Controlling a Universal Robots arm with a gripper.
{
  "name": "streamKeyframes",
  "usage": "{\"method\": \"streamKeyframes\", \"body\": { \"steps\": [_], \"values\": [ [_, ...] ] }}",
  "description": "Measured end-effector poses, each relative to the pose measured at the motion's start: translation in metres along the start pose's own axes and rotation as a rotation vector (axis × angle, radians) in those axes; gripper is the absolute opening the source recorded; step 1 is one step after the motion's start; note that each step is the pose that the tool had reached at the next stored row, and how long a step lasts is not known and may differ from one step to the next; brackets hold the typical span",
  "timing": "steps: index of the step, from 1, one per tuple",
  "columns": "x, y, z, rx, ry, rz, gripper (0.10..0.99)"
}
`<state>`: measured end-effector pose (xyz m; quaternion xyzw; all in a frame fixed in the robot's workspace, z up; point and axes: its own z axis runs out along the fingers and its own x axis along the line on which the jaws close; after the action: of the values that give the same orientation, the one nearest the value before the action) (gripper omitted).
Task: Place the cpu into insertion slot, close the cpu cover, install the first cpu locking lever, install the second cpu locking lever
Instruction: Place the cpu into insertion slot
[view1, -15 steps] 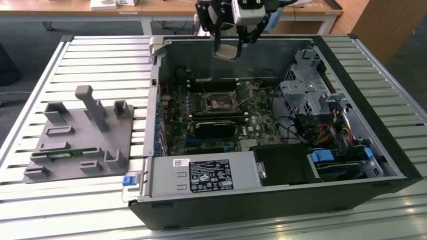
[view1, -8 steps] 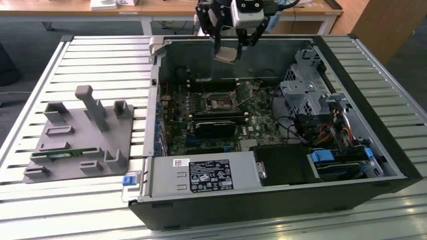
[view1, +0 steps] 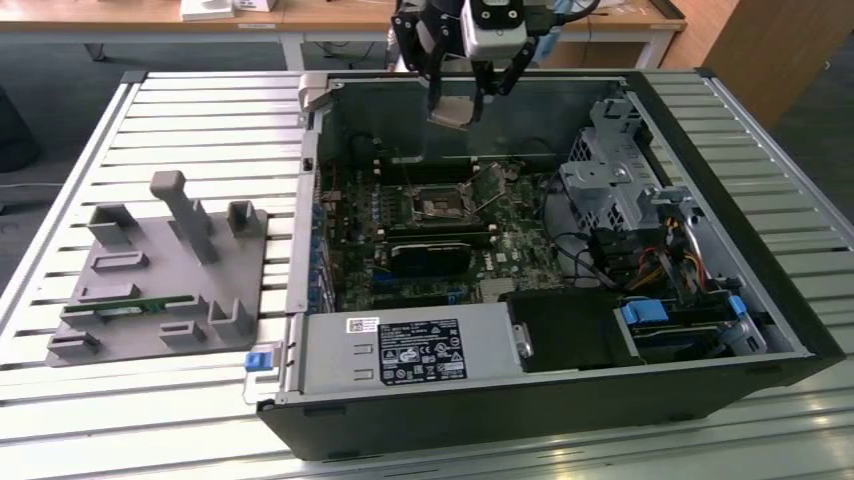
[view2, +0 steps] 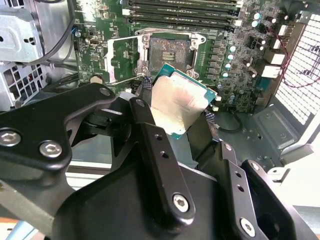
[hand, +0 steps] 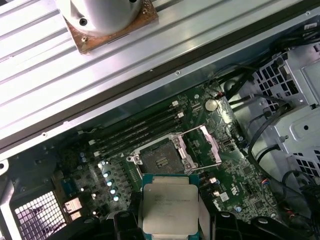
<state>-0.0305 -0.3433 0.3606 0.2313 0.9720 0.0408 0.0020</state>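
My gripper (view1: 454, 100) hangs above the far side of the open computer case, shut on the cpu (view1: 454, 110), a flat square chip with a dull silver top. In both wrist views the cpu (view2: 177, 102) (hand: 170, 207) sits between the black fingers, clear of the board. The insertion slot (view1: 441, 203) (view2: 167, 50) (hand: 161, 160) lies uncovered on the green motherboard below, its dark centre showing. The cpu cover (view2: 122, 59) (hand: 204, 145), a thin silver frame, stands flipped open beside the slot. Thin wire levers stick up next to it.
The case (view1: 747, 250) lies on a slatted metal table (view1: 200, 130). Inside it are a black card (view1: 434, 255), a drive cage (view1: 607, 190) with cables, and a power supply (view1: 400, 350). A grey fixture (view1: 160, 270) stands at the exterior view's left. Long memory slots (view2: 180, 10) run beside the socket.
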Motion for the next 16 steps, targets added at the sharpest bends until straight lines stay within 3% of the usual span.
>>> {"method": "streamKeyframes", "body": {
  "steps": [16],
  "values": [
    [-0.0001,-0.0005,0.0069,0.005,-0.0035,0.013,0.533]
  ]
}}
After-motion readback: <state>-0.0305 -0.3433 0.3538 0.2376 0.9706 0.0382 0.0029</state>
